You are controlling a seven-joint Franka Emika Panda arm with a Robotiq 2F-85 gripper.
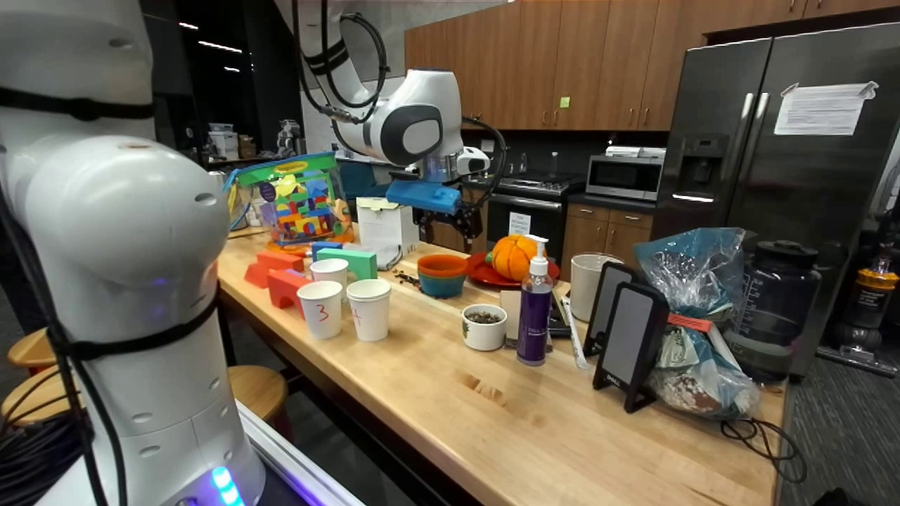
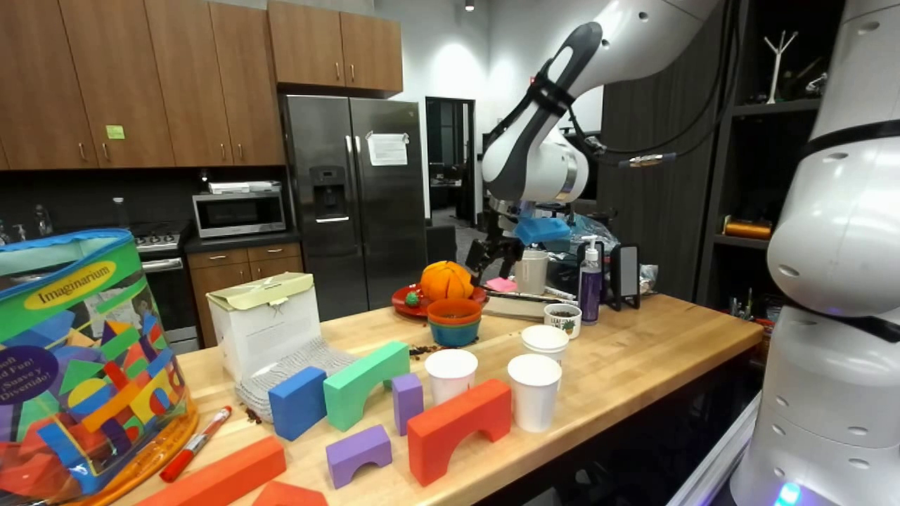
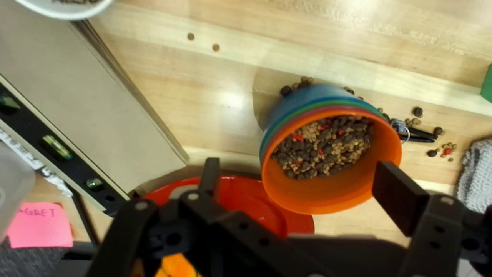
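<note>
My gripper [image 3: 305, 184] is open and empty, fingers spread wide. It also shows in both exterior views [image 1: 448, 235] [image 2: 492, 260], above the table. Nearest below it is a stack of bowls [image 3: 330, 200], orange on top and blue at the bottom, holding dark beans, tan lentils and red bits. The stack also stands in both exterior views [image 1: 441, 274] [image 2: 454, 323]. A red plate [image 3: 250, 196] beside it bears an orange pumpkin [image 1: 517, 257] and a small green thing [image 2: 412, 299]. In the wrist view my fingers partly cover the plate and pumpkin.
A white cup of dry bits [image 1: 485, 330], a purple pump bottle [image 1: 534, 316] and black speakers [image 1: 629, 344] stand nearby. White paper cups [image 2: 534, 393], foam blocks [image 2: 460, 429], a carton [image 2: 267, 323] and a block bag [image 2: 84, 365] stand on the table. Beans lie scattered [image 3: 432, 153].
</note>
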